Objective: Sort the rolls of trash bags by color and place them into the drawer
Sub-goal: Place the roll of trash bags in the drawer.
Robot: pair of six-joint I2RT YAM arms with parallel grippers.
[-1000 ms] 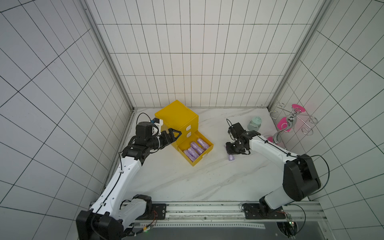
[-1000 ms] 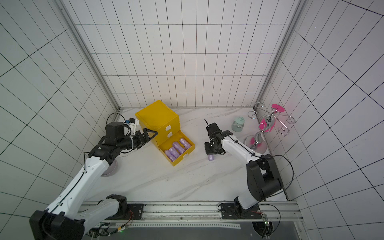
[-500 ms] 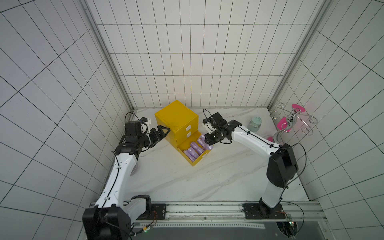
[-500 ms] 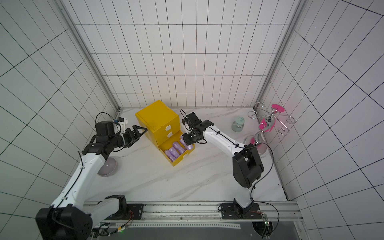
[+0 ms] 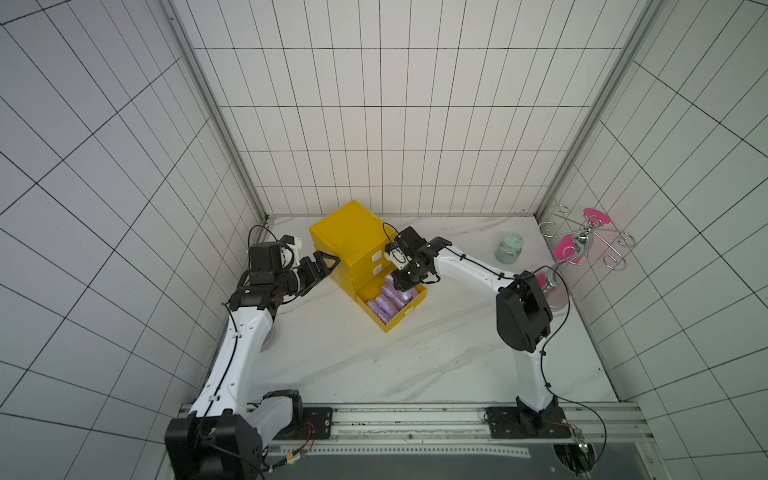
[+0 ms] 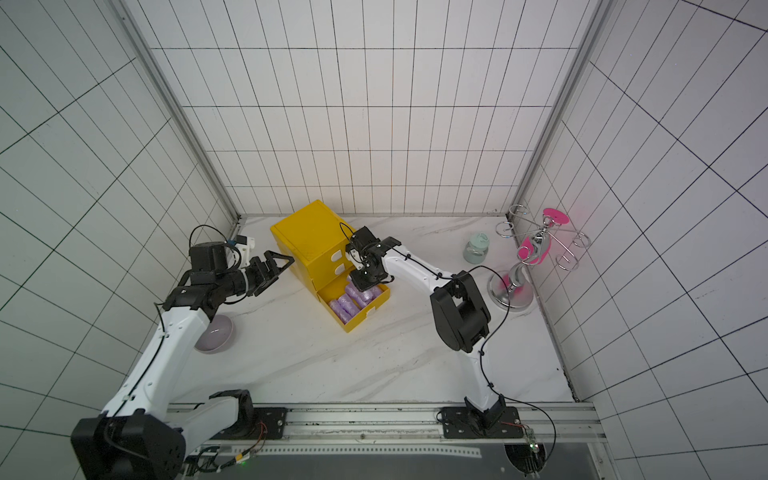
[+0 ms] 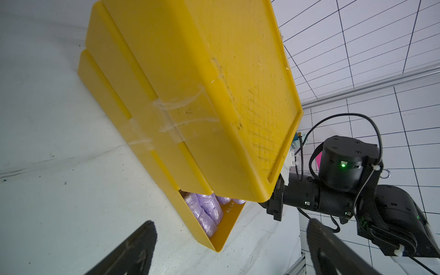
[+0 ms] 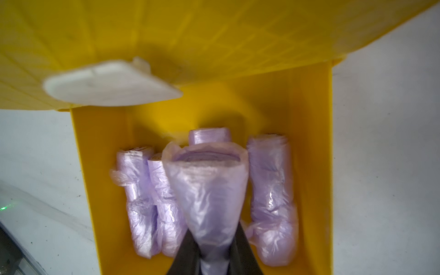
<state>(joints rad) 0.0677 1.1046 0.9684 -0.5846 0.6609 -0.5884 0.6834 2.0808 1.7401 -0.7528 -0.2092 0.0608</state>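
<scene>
A yellow drawer unit (image 5: 349, 237) stands at the back of the table with its bottom drawer (image 5: 405, 316) pulled out. Several lilac rolls of trash bags (image 5: 384, 305) lie side by side in the drawer (image 8: 314, 166). My right gripper (image 8: 213, 259) is shut on one more lilac roll (image 8: 207, 190), which hangs just above the rolls (image 8: 273, 202) in there. In both top views the right gripper (image 6: 363, 282) sits over the drawer's (image 6: 365, 313) inner end. My left gripper (image 5: 328, 266) stands open and empty beside the unit's left wall, with the rolls (image 7: 207, 212) ahead of it.
A pale green jar (image 5: 509, 248) stands at the back right, next to a metal wire stand with pink parts (image 5: 582, 245). A lilac bowl (image 6: 214, 332) sits on the table under my left arm. White handles (image 8: 107, 88) mark the shut drawers above.
My right gripper has carried the lilac roll from the middle of the table leftward to above the open drawer. The left gripper has drawn back a little from the unit.
</scene>
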